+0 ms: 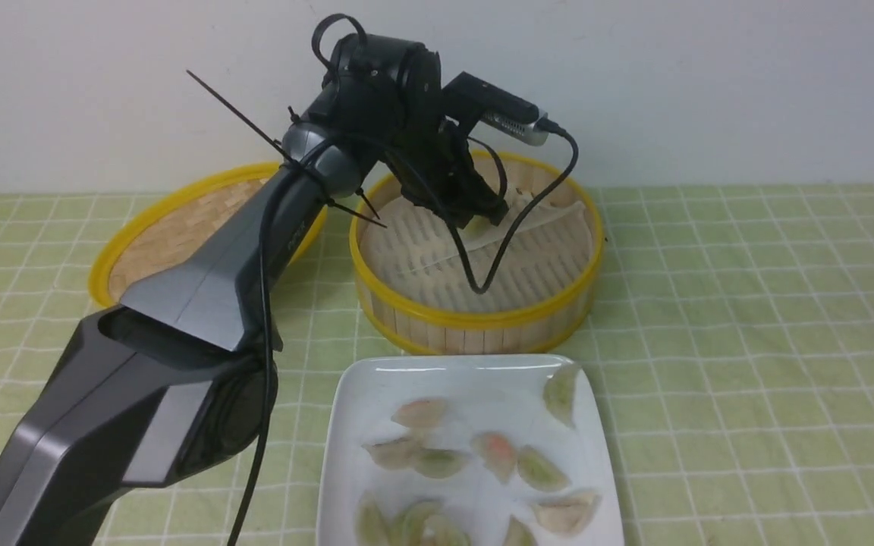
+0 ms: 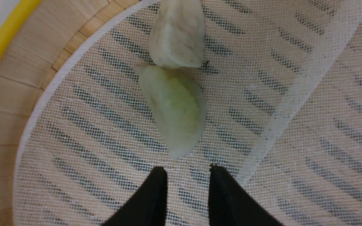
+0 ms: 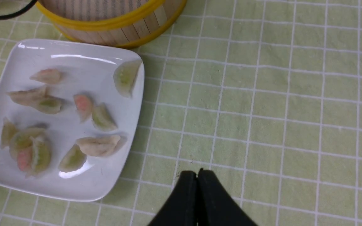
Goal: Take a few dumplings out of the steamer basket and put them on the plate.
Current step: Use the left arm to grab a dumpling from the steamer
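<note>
A pale green tablecloth [image 1: 748, 326] with a grid of thin white lines covers the whole worktop. A shallow woven lid [image 1: 171, 227] with a yellow rim lies toward the far left corner. A plain white wall [image 1: 710, 76] rises behind the far edge.

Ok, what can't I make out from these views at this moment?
1. Front view: the left arm blocks what lies under it in the steamer basket.
2. Left wrist view: the farther dumpling is cut off by the frame edge.
3. Front view: the plate and its nearest dumplings run off the bottom edge.
4. The right gripper is outside the front view; only its tip shows in its wrist view.
</note>
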You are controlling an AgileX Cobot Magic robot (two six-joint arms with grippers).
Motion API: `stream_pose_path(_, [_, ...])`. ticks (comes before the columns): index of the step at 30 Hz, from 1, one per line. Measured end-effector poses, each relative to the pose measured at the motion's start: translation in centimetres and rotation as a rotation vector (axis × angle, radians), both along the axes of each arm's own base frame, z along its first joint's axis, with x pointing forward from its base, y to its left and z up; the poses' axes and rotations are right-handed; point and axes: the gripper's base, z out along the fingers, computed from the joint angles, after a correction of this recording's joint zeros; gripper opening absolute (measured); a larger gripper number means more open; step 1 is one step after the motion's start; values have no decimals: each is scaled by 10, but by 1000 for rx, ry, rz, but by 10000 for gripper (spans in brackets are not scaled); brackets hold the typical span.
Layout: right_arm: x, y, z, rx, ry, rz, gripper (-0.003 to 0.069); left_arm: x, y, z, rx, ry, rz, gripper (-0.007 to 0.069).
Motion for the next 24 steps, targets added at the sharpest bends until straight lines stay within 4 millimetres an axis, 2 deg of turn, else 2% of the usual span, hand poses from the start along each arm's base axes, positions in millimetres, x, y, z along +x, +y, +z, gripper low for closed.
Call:
stream_pose_path(6, [0, 0, 0, -1, 2, 1, -15, 6, -2, -22, 36, -26, -102, 398])
stream_pose_path(8, [0, 0, 0, -1, 2, 1, -15, 7, -3, -29, 38, -27, -119, 423])
stream_pose_path(17, [-1, 5, 1, 59, 9, 13, -15, 11, -2, -40, 62, -55, -219, 438])
stream_pose_path(21, [-1, 8, 1, 96, 14, 24, -15, 11, -3, -42, 60, -54, -235, 377])
stream_pose_path(24, [-2, 10, 2, 122, 17, 32, -15, 11, -3, -45, 54, -57, -234, 208])
